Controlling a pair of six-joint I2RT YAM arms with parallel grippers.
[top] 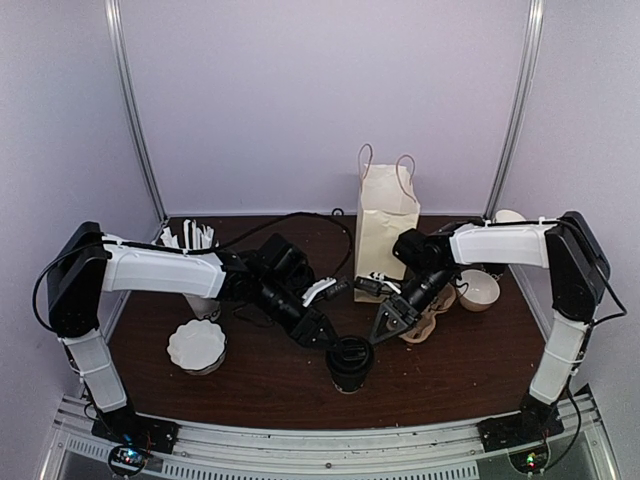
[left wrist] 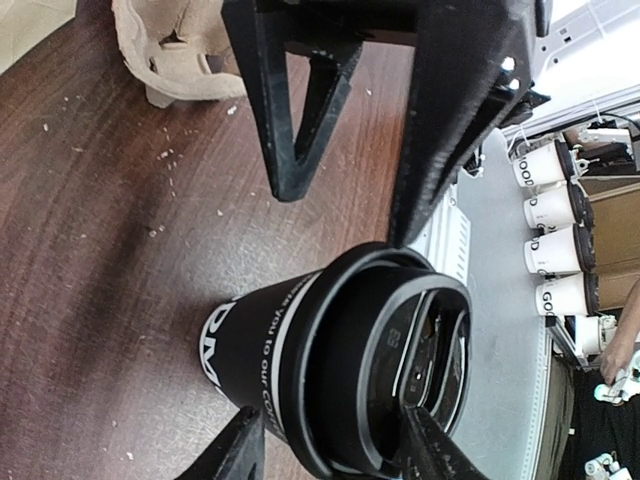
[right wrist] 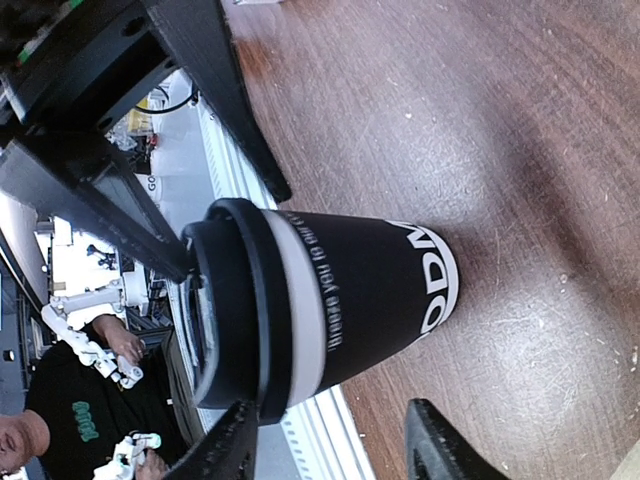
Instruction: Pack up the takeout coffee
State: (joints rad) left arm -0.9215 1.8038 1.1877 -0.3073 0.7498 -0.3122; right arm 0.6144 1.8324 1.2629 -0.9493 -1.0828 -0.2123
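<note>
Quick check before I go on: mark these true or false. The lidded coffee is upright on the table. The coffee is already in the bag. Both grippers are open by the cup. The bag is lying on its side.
1. The takeout coffee stands upright on the table with its lid on. True.
2. The coffee is already in the paper bag. False: it stands on the table in front of the bag.
3. The left gripper and the right gripper are both open beside the cup. True.
4. The bag lies on its side. False: it stands upright at the back.
</note>
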